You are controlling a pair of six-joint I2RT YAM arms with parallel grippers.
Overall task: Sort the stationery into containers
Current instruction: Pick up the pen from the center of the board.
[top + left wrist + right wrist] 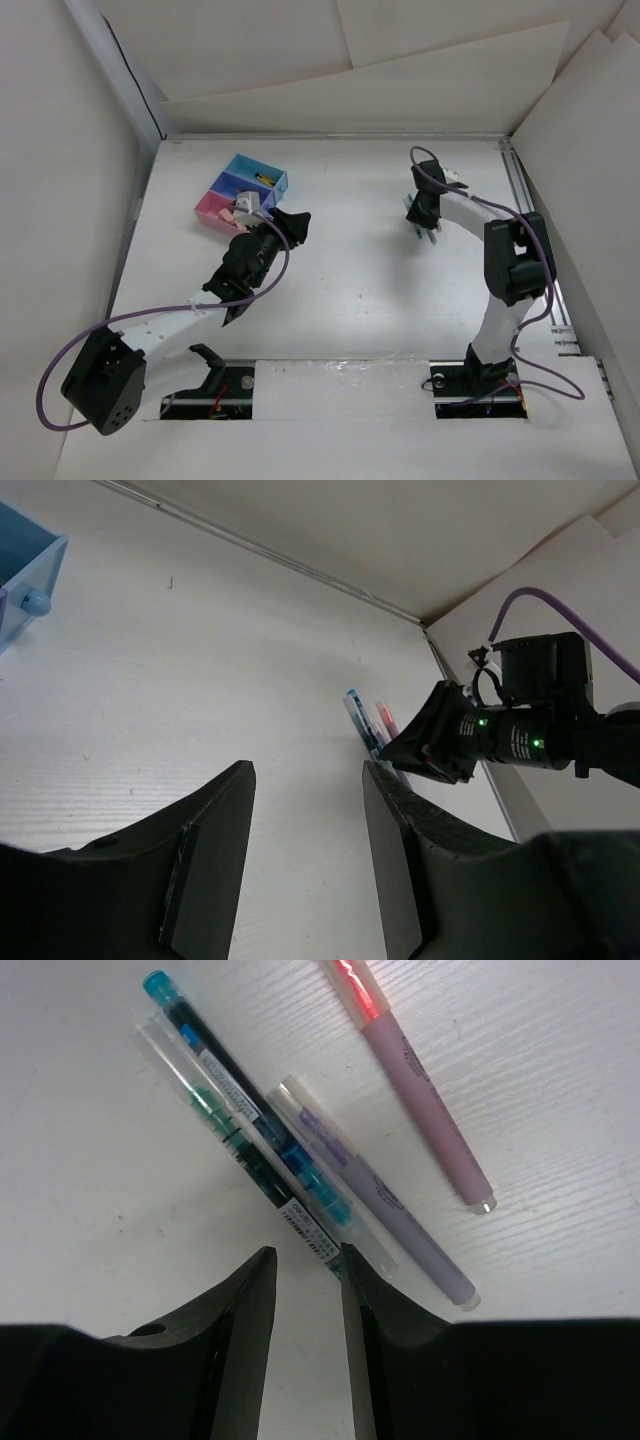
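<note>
Far left on the table (350, 300), the pink bin (208, 208), blue-violet bin (230, 186) and light-blue bin (243, 165) stand joined in a row. Just beside them is the left tool (290, 225), its fingers spread wide and gripping nothing. Well apart to the right, the right tool (305, 1255) hangs empty, its fingers narrowly parted. Just beyond it four pens lie on the table: clear-barrelled teal pen (225, 1130), dark teal pen (245, 1097), purple pen (380, 1195), pink pen (420, 1080).

white table (350, 290) | three adjoining bins (240, 192) far-left | four pens (305, 1165) right
</note>
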